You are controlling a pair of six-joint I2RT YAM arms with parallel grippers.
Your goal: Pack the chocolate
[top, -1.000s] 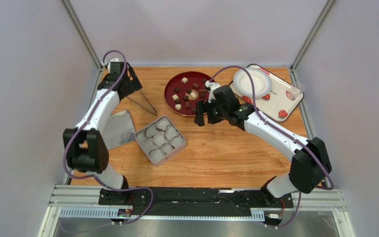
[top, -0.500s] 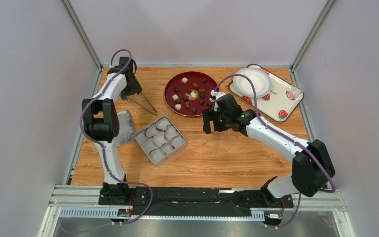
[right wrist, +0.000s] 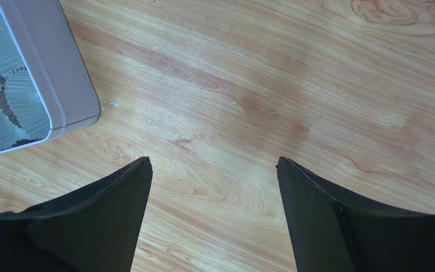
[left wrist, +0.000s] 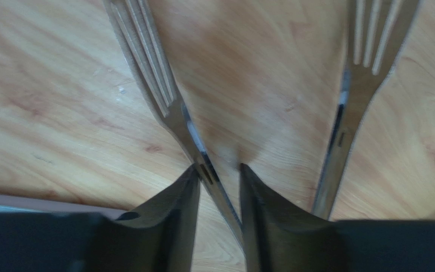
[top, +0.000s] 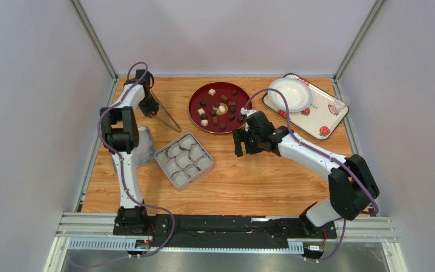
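Note:
Several small pieces of chocolate [top: 227, 106], dark brown and a few cream, lie on the red plate [top: 192, 105] at the back of the table. The metal tongs [top: 166, 118] lie left of the plate. My left gripper [top: 150, 109] is at their open end. In the left wrist view one arm of the tongs [left wrist: 146, 62] runs slantwise between the narrowed left gripper [left wrist: 217, 167] fingers and touches the left fingertip; the other arm [left wrist: 367, 45] lies outside. My right gripper [top: 243, 148] hangs open over bare wood below the plate, and the right wrist view shows nothing in the right gripper [right wrist: 214, 161].
A square tin [top: 160, 153] with several paper cups stands in front of the tongs, its corner [right wrist: 72, 85] in the right wrist view. Its lid [top: 143, 148] lies to its left. A patterned tray [top: 322, 122] with a white plate [top: 289, 93] and a small glass [top: 339, 105] sits at the back right.
My left arm has swung upright and its gripper has come down onto the tongs, its jaws narrowing round one arm. My right gripper has drawn back from the red plate toward the table's middle.

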